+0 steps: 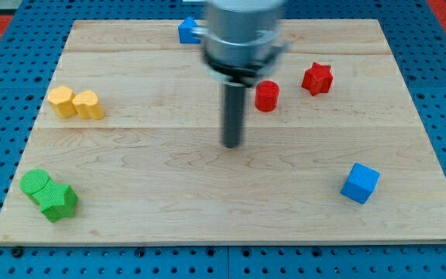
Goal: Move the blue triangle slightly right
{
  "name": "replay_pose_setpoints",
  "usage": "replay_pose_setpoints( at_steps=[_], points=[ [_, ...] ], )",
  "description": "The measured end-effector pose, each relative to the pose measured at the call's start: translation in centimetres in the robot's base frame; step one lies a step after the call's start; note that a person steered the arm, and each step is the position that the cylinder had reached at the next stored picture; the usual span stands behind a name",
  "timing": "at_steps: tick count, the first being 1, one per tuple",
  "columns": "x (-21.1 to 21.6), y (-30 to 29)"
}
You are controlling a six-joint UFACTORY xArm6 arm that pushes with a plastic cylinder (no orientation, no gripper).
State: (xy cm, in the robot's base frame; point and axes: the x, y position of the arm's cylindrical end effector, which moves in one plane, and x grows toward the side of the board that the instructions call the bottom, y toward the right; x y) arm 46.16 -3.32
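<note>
- My tip (231,144), the lower end of the straight dark rod, sat near the middle of the pale wooden counter (169,186), touching no block. I carry no fingers, so nothing opened, closed or was held; the rod only pushes.
- The small blue triangular block (187,30) lay at the counter's top edge, a little toward the view's left of centre, and my arm's blurred grey housing partly covered its right side. Its shape was hard to confirm, so I could not judge its long axis.
- The relation that mattered: the blue triangular block lay toward the view's top and somewhat to the view's left of my tip, well apart from it. To nudge it right, I judged that my tip had first to get round to the block's left face, which meant passing it without brushing it.
- The push had not yet begun, by my reading.
- Elsewhere, a red cylindrical block (267,96) and a red star-shaped block (317,78) stood toward the top right, a blue cube (360,183) near the bottom right corner, two yellow blocks (76,102) touching by the left edge, and two green blocks (49,194) touching at the bottom left corner.
- The red blocks lay to the right but nearer the view's bottom than the blue triangular block, so a slight push seemed unlikely to reach them.
</note>
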Motion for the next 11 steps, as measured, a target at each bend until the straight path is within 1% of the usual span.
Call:
replay_pose_setpoints(
  at_steps=[1,2,3,4,5,7,8,9,11],
  points=[
    [-7.8,-4.2],
    [-13.5,-6.1],
    [-17.2,-10.9],
    [-20.6,-12.2],
    [-22.9,-10.6],
    [-23.6,-1.6],
    [-23.5,1.2],
    [-23.0,2.7],
    [-22.6,2.7]
  ],
)
